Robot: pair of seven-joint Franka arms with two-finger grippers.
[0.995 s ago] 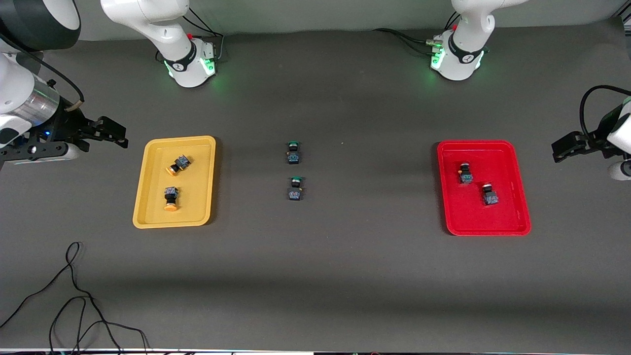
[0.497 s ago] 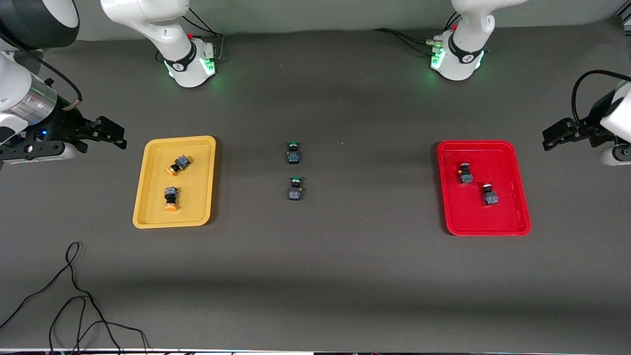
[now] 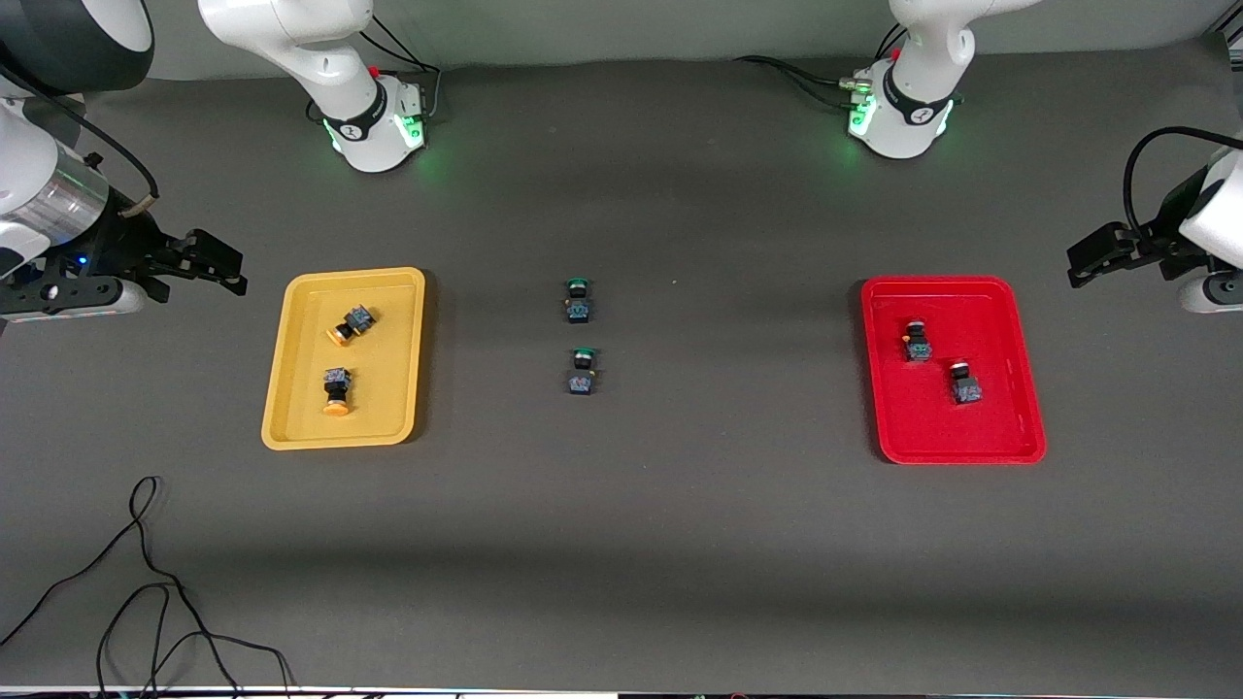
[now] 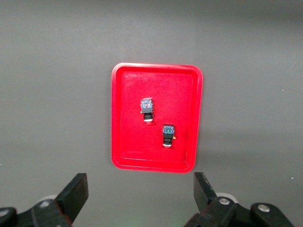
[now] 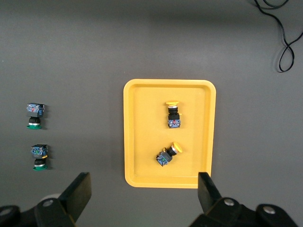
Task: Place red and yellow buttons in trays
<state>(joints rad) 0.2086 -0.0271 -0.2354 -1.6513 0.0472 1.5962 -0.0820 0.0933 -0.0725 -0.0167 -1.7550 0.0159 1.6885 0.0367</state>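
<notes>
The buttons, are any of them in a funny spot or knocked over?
Nothing is spilled or broken. One yellow button lies crooked in the yellow tray, while the other lies straight. Both red buttons sit in the red tray. Two green buttons remain on the table between the trays.

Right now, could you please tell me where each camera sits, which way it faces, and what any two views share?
Front view: high across the table, facing both arm bases; left gripper and right gripper hang open over bare table.
Left wrist view: looks down on the shallow red plastic tray; own open fingertips show.
Right wrist view: looks down on the shallow yellow plastic tray; own fingertips show.
Shared: the front view also shows the red tray and yellow tray.
</notes>
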